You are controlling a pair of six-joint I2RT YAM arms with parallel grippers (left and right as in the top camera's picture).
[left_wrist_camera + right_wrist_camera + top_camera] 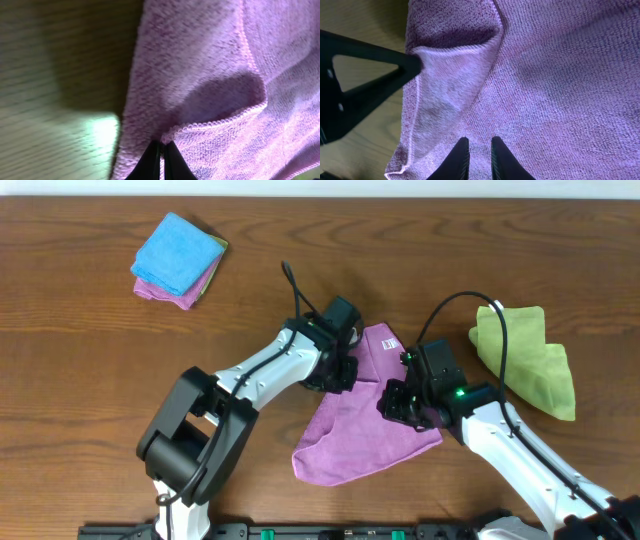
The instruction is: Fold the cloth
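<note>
A purple cloth lies rumpled at the centre of a wooden table, roughly triangular in outline. The left gripper is closed on a hemmed edge of it, lifting a small flap clear of the layer beneath. Just beside it, the right gripper sits low over the cloth, jaws a narrow gap apart with nothing visibly caught between them. This looks like the unfolding of a folded-over edge: that edge is secured by the left gripper alone. Next, the left gripper likely needs to pull the flap out flat and let it go. A crumpled green cloth lies near the right side, and a stack of folded cloths sits well apart at the far left.
</note>
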